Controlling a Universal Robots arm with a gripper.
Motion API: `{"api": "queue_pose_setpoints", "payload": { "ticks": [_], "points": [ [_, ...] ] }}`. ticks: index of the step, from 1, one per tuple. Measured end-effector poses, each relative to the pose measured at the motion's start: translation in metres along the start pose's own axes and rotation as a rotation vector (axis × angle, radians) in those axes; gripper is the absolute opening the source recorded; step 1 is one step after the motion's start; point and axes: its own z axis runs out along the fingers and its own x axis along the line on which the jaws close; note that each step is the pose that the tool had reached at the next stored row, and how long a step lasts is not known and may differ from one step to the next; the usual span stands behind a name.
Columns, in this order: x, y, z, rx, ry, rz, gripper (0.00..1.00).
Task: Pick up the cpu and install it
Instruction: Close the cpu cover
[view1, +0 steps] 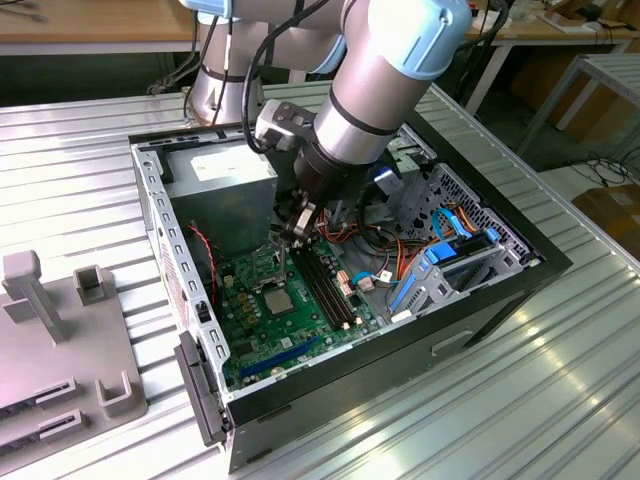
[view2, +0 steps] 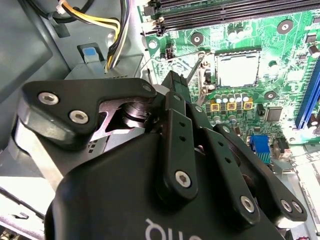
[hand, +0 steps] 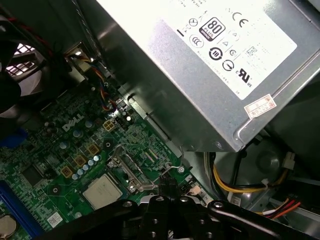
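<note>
The cpu (view1: 277, 297) lay flat in its socket at the lower middle of the exterior view, apparently already seated on the board (view1: 290, 325). The hand (view1: 297, 225) hung just above and beside it, carrying nothing visible; its fingers were closed. The power supply (view1: 222, 195) and memory slots (view1: 325, 285) hemmed the socket closely, leaving little side room.

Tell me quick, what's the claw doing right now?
Claw: closed on nothing; it is above the motherboard, with the cpu lying in its socket.
</note>
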Motion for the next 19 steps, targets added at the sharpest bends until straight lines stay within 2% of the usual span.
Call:
{"api": "queue_pose_setpoints", "payload": {
  "ticks": [6,19],
  "points": [
    [0.0032,-0.0027,-0.0006,-0.0011,0.0015,-0.012,0.11],
    [0.0041,-0.0036,-0.0008,-0.0013,0.0022,-0.016,0.11]
  ]
}}
